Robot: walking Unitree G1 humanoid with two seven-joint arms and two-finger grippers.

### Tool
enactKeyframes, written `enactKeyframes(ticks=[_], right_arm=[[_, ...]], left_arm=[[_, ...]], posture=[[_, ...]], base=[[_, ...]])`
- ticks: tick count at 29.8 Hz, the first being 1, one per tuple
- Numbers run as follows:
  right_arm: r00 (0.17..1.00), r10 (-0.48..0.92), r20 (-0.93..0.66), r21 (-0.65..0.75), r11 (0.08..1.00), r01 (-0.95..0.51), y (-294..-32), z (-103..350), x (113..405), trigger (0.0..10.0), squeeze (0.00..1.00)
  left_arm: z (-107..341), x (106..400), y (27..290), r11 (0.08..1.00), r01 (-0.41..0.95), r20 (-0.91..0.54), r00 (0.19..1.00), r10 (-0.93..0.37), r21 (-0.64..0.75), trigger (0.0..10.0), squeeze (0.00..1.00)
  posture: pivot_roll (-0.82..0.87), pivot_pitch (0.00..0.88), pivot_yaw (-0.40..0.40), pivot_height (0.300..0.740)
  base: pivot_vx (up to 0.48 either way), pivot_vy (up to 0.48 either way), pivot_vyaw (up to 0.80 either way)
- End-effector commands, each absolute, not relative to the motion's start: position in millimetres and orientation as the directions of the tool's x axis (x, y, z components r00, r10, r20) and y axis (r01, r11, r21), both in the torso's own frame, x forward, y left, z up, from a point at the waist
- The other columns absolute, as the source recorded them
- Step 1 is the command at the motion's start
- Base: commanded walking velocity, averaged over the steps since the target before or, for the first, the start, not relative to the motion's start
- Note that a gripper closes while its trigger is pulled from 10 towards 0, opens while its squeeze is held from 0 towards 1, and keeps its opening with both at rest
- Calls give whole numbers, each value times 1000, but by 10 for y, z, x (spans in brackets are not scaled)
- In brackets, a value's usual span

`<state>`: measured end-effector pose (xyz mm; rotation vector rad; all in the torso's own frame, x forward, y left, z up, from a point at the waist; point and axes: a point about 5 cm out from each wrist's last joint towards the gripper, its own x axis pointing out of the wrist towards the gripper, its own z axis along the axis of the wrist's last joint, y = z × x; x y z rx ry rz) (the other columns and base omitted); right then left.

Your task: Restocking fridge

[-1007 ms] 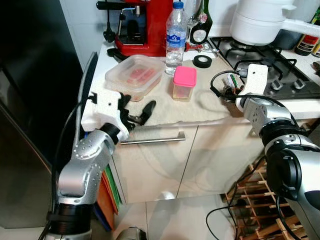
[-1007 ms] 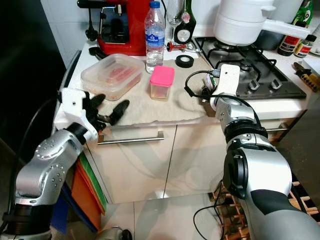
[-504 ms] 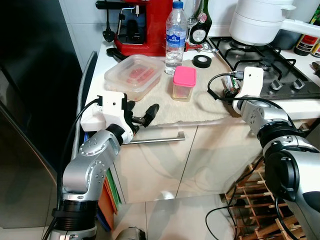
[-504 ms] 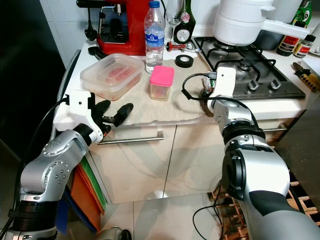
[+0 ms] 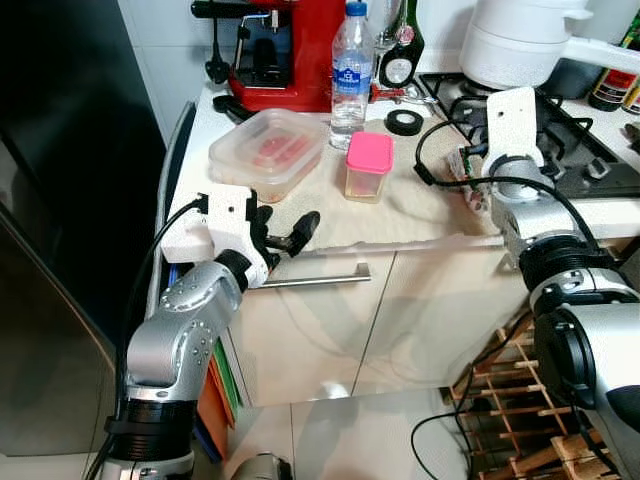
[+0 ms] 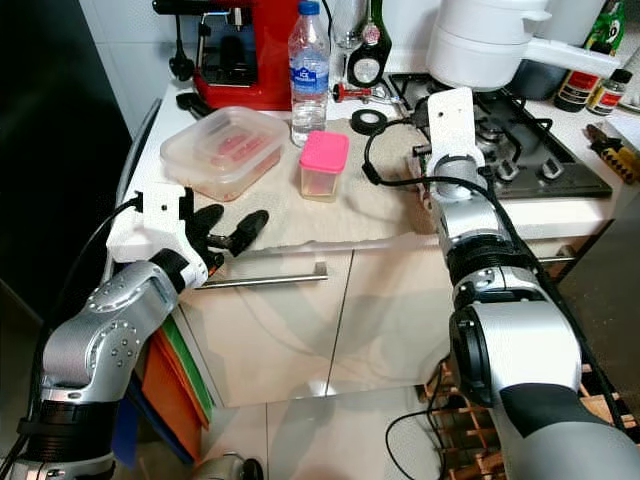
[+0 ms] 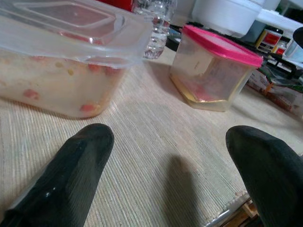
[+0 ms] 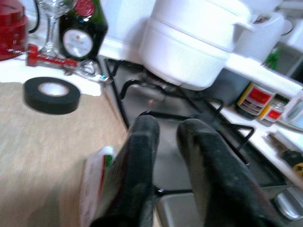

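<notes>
My worry: if I push the left gripper [image 5: 285, 228] forward carelessly, a finger could shove the clear food container [image 5: 268, 150], at its 12 o'clock, into the water bottle [image 5: 350, 68]. Its fingers are spread wide and empty, hovering over the mat [image 5: 390, 210]. The pink-lidded tub [image 5: 368, 166] sits at 1 o'clock. The right gripper [image 8: 165, 165] is nearly closed, holding nothing, by the hob [image 5: 540, 120].

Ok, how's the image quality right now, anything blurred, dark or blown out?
Eye views: sharp; fridge side nearly black. Left wrist view: fingers softly blurred, pink-lidded container clear. Right wrist view: soft all over, white pot overexposed, fingers blurred.
</notes>
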<state>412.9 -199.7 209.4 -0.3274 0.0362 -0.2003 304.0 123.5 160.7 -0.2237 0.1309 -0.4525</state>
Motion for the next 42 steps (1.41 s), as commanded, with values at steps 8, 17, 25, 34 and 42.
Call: enactKeyframes(ticks=[8,17,25,34,42], right_arm=[[973,-189,-134,-59,981,182,-1960,1982,4138,10000,1000],[968,-213,-132,46,974,221,-2032,2174,4179,10000,1000],[953,-203,-226,92,969,228,-2048,2076,4162,10000,1000],[934,-146,-326,16,987,160,-2026,1902,4121,10000,0],[920,-132,-369,32,987,155,-2032,1808,4092,10000,0]], left_arm=[[1639,3052,1188,879,443,-62,886,-459,-177,10000,0],[1666,2859,1147,835,550,98,833,-545,-23,10000,0],[1736,2834,1090,811,585,137,803,-581,11,10000,0],[1906,2798,1067,791,611,228,769,-597,12,10000,0],[1900,2817,1061,799,602,227,780,-584,-11,10000,0]], posture=[[157,0,-11,740],[167,0,-17,740],[175,2,-22,740],[179,14,-20,740],[177,19,-21,740]], base=[[0,0,0],[0,0,0],[0,0,0],[0,0,0],[0,0,0]])
